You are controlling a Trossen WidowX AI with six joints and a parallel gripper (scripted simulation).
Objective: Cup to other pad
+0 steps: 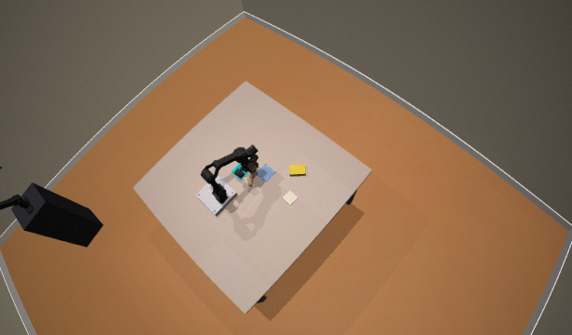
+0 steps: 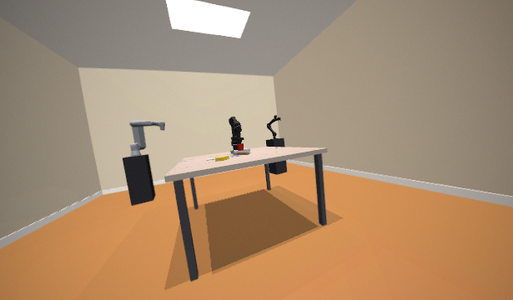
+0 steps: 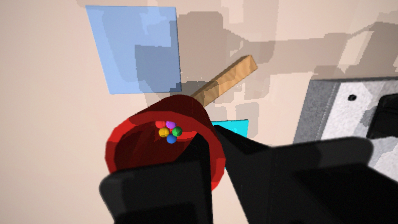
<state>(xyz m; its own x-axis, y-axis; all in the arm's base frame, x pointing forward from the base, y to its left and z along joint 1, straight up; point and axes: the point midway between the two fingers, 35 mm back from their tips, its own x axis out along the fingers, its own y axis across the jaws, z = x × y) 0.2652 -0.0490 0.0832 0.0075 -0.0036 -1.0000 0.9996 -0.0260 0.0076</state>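
The red cup (image 2: 240, 147) (image 3: 175, 104) is held above the table, its mouth facing the wrist camera. Several coloured marbles (image 3: 170, 132) lie inside it. My gripper (image 1: 252, 165) (image 3: 209, 130) is shut on the cup's wall, one finger inside and one outside. The blue pad (image 1: 266, 173) (image 3: 145, 30) lies bare beside the cup in the wrist view. The cyan pad (image 1: 235, 171) (image 3: 238, 128) is partly hidden by the arm in the top view and by the cup and fingers in the wrist view.
A wooden stick (image 1: 250, 180) (image 3: 227, 83) lies near both pads, close to the cup in the wrist view. A yellow block (image 1: 298, 170) (image 2: 222, 158) and a cream square (image 1: 290, 197) lie beyond the blue pad. The arm's pale base plate (image 1: 206, 197) (image 3: 311, 112) stands on the cyan pad's side.
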